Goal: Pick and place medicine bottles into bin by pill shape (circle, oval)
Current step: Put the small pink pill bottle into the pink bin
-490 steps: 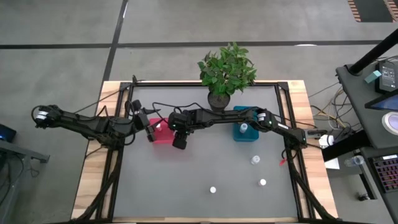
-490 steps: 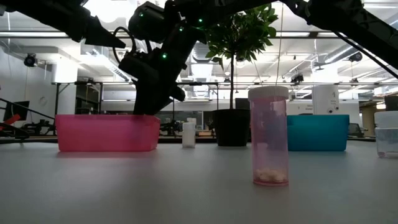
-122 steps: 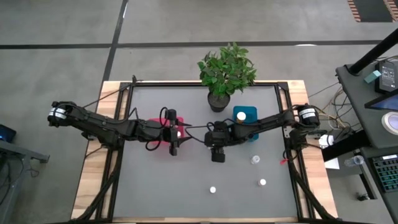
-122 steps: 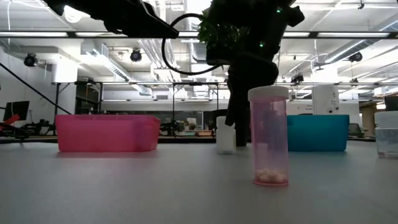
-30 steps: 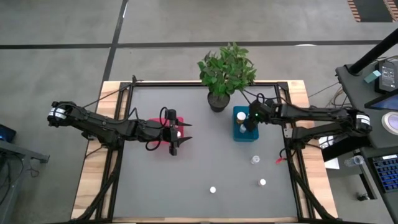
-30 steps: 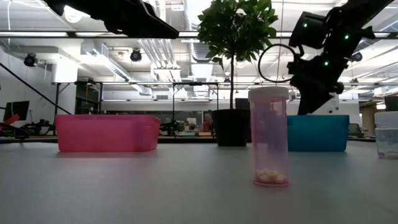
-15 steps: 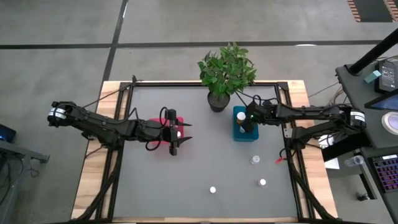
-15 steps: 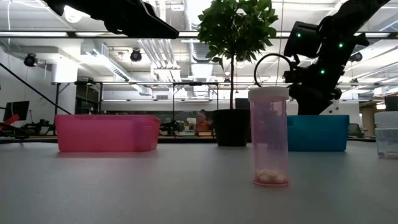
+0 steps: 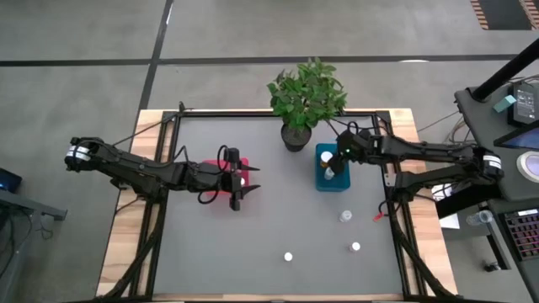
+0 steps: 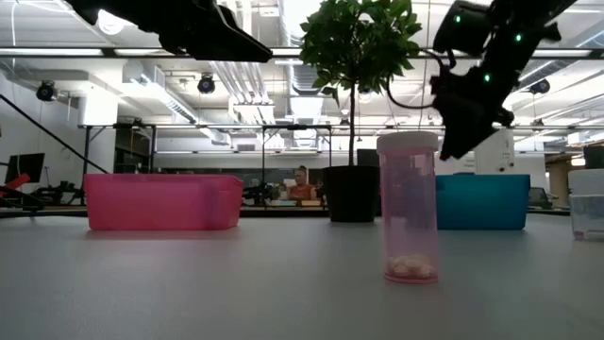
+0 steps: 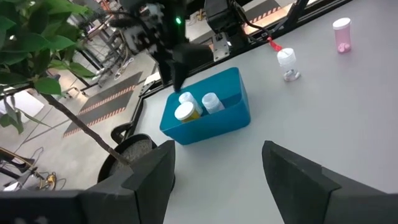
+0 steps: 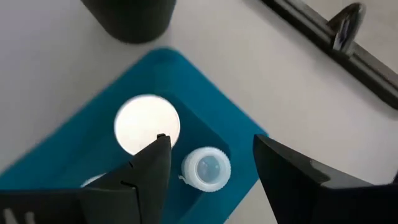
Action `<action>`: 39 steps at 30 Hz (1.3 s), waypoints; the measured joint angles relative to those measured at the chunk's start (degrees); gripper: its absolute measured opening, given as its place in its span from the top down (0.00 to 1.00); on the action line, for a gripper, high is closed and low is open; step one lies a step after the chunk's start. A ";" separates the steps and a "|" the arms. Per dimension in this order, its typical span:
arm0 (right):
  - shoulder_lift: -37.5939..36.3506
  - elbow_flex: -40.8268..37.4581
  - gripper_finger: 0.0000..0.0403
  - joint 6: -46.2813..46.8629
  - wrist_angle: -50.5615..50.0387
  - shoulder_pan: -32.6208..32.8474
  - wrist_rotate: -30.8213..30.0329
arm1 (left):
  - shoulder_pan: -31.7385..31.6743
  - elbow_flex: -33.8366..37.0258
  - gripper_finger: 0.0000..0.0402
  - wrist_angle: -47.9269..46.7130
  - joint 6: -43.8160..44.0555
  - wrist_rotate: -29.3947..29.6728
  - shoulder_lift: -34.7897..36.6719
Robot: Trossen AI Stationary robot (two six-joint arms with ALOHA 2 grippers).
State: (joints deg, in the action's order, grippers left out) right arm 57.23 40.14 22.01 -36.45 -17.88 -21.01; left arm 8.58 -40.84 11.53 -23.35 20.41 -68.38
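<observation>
Left arm, dark six-joint: I see it reaching from the left edge of the high view toward centre, low and nearly level. Left gripper (image 9: 237, 187), dark two-finger: fingers (image 11: 146, 180) parted, empty.

Right arm, dark six-joint: I see it stretching from the right edge inward, wrist at upper right of centre. Right gripper (image 9: 337, 160), dark two-finger: pointing down, fingers (image 12: 144, 168) spread, nothing between them.
</observation>
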 joint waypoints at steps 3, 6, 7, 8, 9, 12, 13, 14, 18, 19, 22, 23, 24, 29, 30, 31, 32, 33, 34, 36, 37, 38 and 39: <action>-0.55 2.72 0.46 1.03 -2.81 0.83 0.24 | 0.00 0.00 0.45 0.06 0.04 0.10 -0.02; -0.57 5.40 0.47 2.29 -5.32 2.49 0.41 | 0.00 0.00 0.45 0.02 0.21 0.10 -0.02; -0.57 6.40 0.47 2.91 -6.44 3.16 0.42 | 0.00 0.00 0.45 0.02 0.34 0.10 -0.02; -0.57 7.34 0.47 3.93 -7.69 3.88 0.41 | 0.00 0.00 0.45 0.02 0.41 0.09 -0.02; -0.56 8.22 0.47 4.74 -8.80 4.65 0.40 | 0.00 0.00 0.45 0.02 0.42 0.10 -0.02; -0.57 10.53 0.47 8.09 -11.68 7.36 0.41 | 0.00 0.00 0.45 0.02 0.51 0.09 -0.02; -0.57 11.17 0.47 9.17 -12.39 8.43 0.43 | 0.00 0.00 0.45 0.02 0.52 0.08 -0.02; -0.57 11.85 0.47 10.42 -12.98 9.60 0.41 | 0.00 0.00 0.45 0.00 0.52 0.08 -0.02; -0.57 13.09 0.47 13.44 -13.07 15.57 0.03 | 0.00 0.00 0.45 0.00 0.57 0.08 -0.02; -0.57 13.10 0.47 14.19 -12.52 17.23 -0.23 | 0.00 0.00 0.45 0.00 0.58 0.08 -0.02; -0.61 11.87 0.47 13.78 -8.09 23.17 -2.24 | 0.00 0.00 0.45 0.00 0.86 0.07 -0.02; -0.61 10.73 0.47 12.52 -5.17 25.34 -3.54 | 0.00 0.00 0.45 0.01 1.52 0.08 -0.02; -0.61 9.17 0.47 10.83 -1.09 27.38 -5.35 | 0.00 0.00 0.45 0.02 2.06 0.06 -0.02; -0.59 -0.74 0.47 -2.05 23.12 35.39 -13.06 | 0.18 0.00 0.45 0.00 8.67 -2.54 0.00; -0.61 -2.51 0.47 -5.08 27.56 36.40 -13.24 | 0.38 0.00 0.45 0.00 10.47 -3.53 0.00; -0.70 -4.06 0.47 -8.20 31.66 37.25 -13.28 | 0.71 0.00 0.45 0.01 12.36 -4.21 0.00; -0.88 -5.46 0.47 -11.47 36.00 38.06 -13.27 | 1.16 0.00 0.45 0.00 14.06 -4.57 0.00; -1.08 -6.67 0.47 -14.63 39.93 38.75 -13.23 | 1.76 0.00 0.45 0.01 15.48 -4.75 0.01; -1.49 -7.87 0.47 -17.65 43.89 39.27 -13.01 | 2.31 -0.03 0.45 0.02 16.79 -4.75 0.02; -2.50 -10.33 0.47 -22.92 50.67 39.83 -11.94 | 3.39 -0.26 0.45 -0.04 19.84 -4.74 0.02; -3.09 -11.57 0.47 -24.83 53.57 39.80 -11.16 | 3.89 -0.46 0.45 0.02 21.46 -4.70 0.02; -3.78 -12.78 0.47 -26.45 56.11 39.67 -10.26 | 4.40 -0.65 0.45 0.04 23.10 -4.50 0.02; -4.53 -13.87 0.47 -27.69 57.97 39.55 -9.33 | 4.97 -0.87 0.45 0.02 24.50 -4.12 0.02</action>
State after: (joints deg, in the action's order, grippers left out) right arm 52.70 26.27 -5.68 21.52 21.67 -30.34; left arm 13.55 -41.71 11.55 1.14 16.29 -68.36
